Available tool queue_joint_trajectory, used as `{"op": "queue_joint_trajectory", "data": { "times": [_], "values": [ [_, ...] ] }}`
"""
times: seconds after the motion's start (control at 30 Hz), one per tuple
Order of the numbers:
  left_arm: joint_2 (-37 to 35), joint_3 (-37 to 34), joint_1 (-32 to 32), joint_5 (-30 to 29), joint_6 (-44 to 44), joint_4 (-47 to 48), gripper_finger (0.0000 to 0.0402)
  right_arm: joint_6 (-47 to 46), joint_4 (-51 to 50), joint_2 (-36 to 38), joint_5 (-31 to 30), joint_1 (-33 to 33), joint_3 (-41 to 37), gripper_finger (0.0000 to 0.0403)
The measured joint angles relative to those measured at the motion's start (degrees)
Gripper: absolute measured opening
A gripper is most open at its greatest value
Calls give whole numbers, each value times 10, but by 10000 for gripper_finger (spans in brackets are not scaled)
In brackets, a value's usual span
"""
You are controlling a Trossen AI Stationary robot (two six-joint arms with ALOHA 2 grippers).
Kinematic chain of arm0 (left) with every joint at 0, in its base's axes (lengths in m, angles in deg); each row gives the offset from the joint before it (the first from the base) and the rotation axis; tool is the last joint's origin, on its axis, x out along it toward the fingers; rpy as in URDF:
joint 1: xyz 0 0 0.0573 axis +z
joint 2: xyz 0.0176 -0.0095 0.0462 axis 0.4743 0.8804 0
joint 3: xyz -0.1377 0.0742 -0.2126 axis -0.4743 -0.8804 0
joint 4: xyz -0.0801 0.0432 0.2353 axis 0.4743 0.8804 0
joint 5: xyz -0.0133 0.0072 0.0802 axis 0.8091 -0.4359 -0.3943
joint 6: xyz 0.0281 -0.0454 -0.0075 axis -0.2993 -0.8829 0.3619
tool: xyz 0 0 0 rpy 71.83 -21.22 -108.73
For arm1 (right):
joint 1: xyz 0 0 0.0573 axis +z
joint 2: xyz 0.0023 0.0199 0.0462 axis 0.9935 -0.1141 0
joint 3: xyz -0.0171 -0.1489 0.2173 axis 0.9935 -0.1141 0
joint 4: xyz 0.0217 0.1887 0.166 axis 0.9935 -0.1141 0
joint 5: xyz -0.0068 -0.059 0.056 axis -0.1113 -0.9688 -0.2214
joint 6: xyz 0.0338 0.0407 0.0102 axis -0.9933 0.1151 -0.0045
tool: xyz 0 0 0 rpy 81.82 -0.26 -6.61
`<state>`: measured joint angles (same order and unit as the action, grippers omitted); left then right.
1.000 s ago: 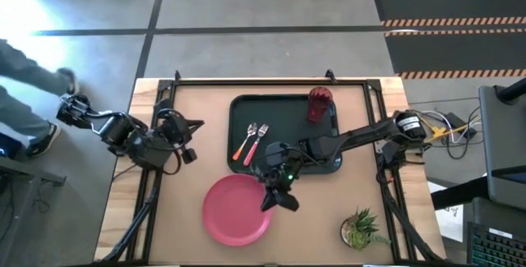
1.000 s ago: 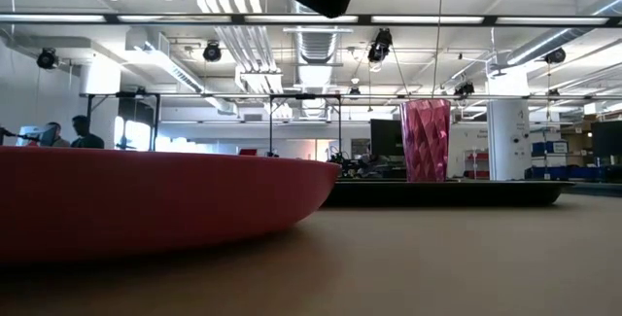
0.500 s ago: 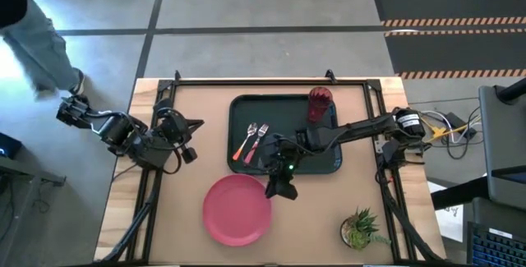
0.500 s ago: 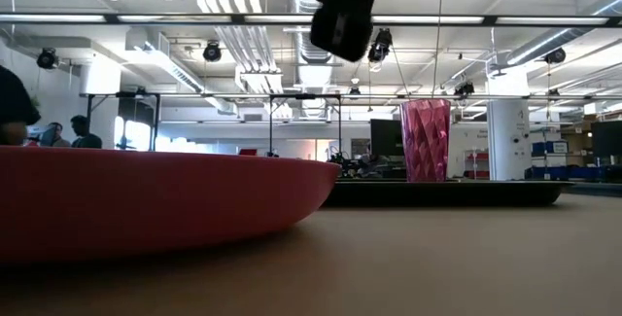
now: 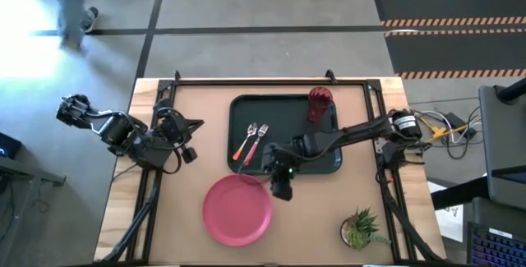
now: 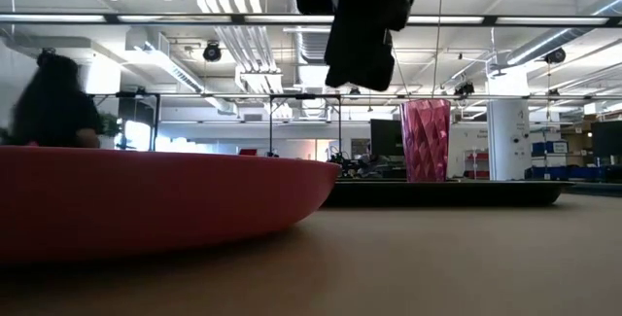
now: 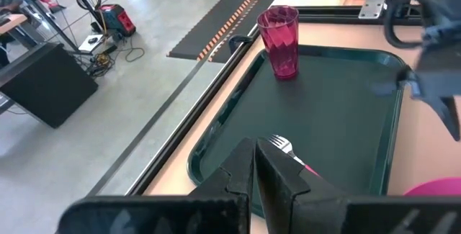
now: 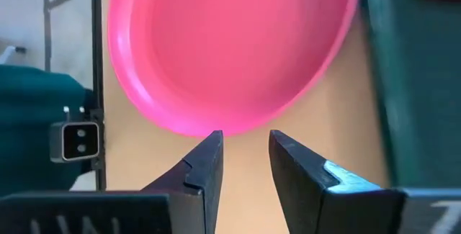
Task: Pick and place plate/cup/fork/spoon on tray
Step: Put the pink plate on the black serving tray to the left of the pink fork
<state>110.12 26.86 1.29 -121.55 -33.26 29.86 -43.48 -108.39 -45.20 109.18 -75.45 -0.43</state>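
Nearest to you, the pink-red plate (image 5: pixel 237 210) lies on the table, not on the tray (image 5: pixel 316 158) yet. The right gripper (image 5: pixel 281 187) hangs just off its right rim, fingers (image 8: pixel 204 168) apart and empty. If you close on this shallow rim, I think the plate can slip or tilt. Behind are the fork (image 5: pixel 255 141), spoon (image 5: pixel 244 142) and cup (image 5: pixel 320 103) on the tray. The left gripper (image 7: pixel 256 169) waits closed at the table's left side

Potted plant (image 5: pixel 359 228) at table (image 5: pixel 329 234) corner
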Motion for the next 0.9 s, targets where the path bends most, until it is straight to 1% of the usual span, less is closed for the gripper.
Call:
{"op": "queue_joint_trajectory", "data": {
  "times": [0.2,0.43,0.67,0.9],
  "values": [
    [2,0,0,0,-1,0,0,-18,22,-55,-1,26,1,113],
    [4,0,0,4,-2,0,0,-13,22,-100,-1,30,28,139],
    [4,0,0,21,-2,0,0,-5,18,-122,-2,30,53,156],
    [4,0,0,22,3,1,0,-4,2,-122,-15,27,54,156]
  ]
}}
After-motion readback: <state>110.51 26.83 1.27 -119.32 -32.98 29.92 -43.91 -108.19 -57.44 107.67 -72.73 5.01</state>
